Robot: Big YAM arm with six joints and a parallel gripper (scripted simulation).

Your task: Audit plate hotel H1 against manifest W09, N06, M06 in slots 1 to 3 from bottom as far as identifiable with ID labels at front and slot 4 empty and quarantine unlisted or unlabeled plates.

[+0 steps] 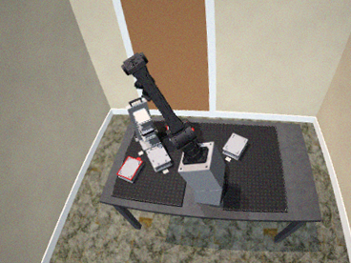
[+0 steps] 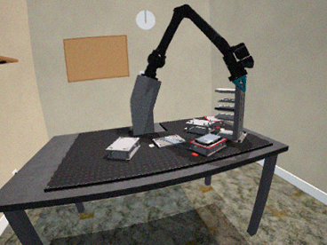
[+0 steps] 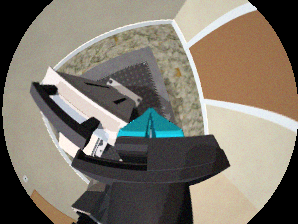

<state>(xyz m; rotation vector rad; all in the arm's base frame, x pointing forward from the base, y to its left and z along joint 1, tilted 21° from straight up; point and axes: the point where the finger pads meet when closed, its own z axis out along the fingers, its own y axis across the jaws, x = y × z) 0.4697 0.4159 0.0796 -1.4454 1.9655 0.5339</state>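
At the top of the plate hotel (image 2: 239, 115), the gripper (image 2: 240, 85) hangs with its teal fingertips pinched fully together and nothing between them, pointing down at the rack's tall front post. From the exterior camera the hotel stands at about 3 o'clock on the dark mat (image 2: 89, 163), its shelves stepping out toward 9 o'clock from the post, and the closed tips sit right at the post's upper end, level with the topmost shelf (whether they touch it cannot be told). In the wrist view the light shelves and a plate end with a small white label (image 3: 100, 143) lie at roughly 9 o'clock from the fingertips, just beside them. On the mat near the hotel's foot rests a red-rimmed nest (image 2: 208, 145) carrying a plate, and a separate grey plate (image 2: 122, 148) sits well apart at 9 o'clock beyond the arm's grey pedestal (image 2: 144, 105).
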